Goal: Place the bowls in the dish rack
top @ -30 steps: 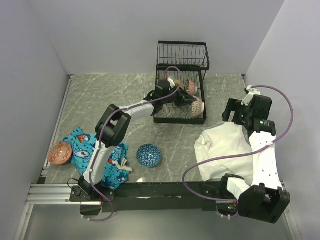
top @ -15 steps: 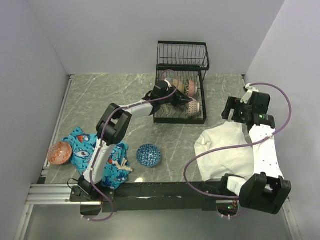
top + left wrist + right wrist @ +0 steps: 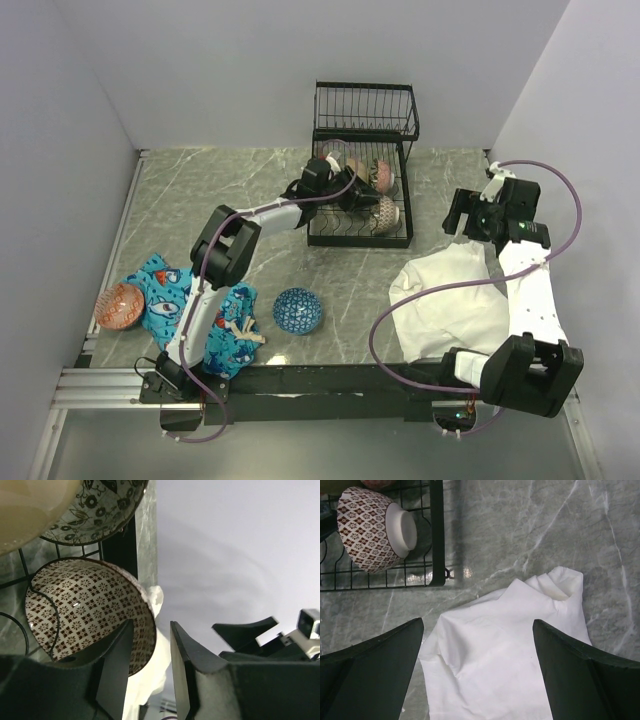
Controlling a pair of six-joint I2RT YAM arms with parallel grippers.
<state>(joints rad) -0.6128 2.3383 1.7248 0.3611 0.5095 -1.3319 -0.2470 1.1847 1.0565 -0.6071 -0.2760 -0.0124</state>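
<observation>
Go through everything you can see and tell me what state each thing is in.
Dish rack: upright, bowls in its lower tier.
Brown patterned bowl: on its side in the rack.
Blue bowl: upright on the table, not loaded.
Orange bowl: upright, not loaded.
White cloth: crumpled.
Blue cloth: crumpled.
Left gripper: open, astride the brown bowl's rim.
Right gripper: open, empty, above the white cloth.
</observation>
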